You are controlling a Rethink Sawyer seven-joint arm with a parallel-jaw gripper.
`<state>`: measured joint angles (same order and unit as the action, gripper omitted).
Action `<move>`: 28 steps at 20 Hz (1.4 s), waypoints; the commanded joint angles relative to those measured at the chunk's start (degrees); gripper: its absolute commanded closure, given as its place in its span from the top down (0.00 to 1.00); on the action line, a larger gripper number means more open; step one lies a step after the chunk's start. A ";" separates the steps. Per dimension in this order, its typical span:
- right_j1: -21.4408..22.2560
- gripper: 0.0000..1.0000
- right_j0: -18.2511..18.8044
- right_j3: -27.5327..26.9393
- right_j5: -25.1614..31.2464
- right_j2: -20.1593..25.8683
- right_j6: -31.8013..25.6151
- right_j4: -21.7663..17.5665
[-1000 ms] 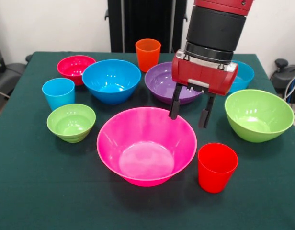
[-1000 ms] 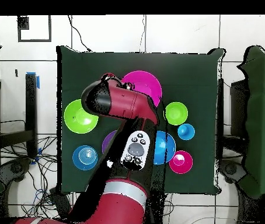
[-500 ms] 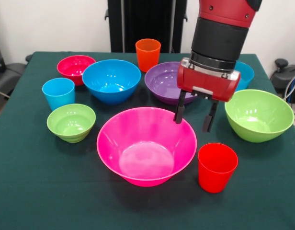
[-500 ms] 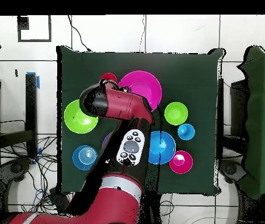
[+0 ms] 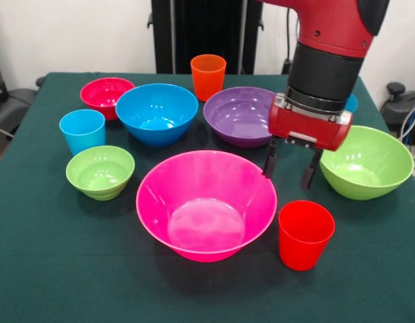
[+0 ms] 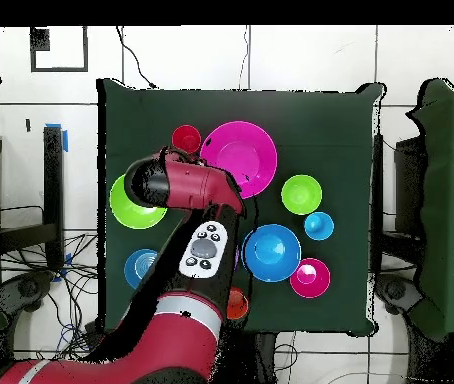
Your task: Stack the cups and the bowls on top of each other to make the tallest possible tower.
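Two fingers of the gripper (image 5: pixel 291 172) hang spread and empty between the pink bowl (image 5: pixel 206 204) and the big green bowl (image 5: pixel 364 161); the red cup (image 5: pixel 305 234) stands just nearer, below it. A second ago it hung over the pink bowl's far right rim; it has shifted right.

No text, label, brand, number or sign could be read in either view. The cups and bowls were plain coloured plastic, and the green tablecloth (image 5: pixel 59 269) carried no print. The red arm's panel with round buttons (image 6: pixel 203 250), seen from overhead, showed no legible marking.
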<state>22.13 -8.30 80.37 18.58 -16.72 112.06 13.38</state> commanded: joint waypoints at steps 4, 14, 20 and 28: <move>-5.30 1.00 -2.07 0.73 8.47 1.86 4.86 -3.04; -5.84 1.00 -2.03 -1.28 9.05 -0.38 0.73 -5.90; -4.76 1.00 -1.87 -1.54 10.28 -0.90 -0.91 -8.58; -6.68 1.00 -2.07 -2.06 7.44 -1.18 1.50 -9.79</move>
<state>17.99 -10.45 80.30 22.84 -21.39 112.06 7.76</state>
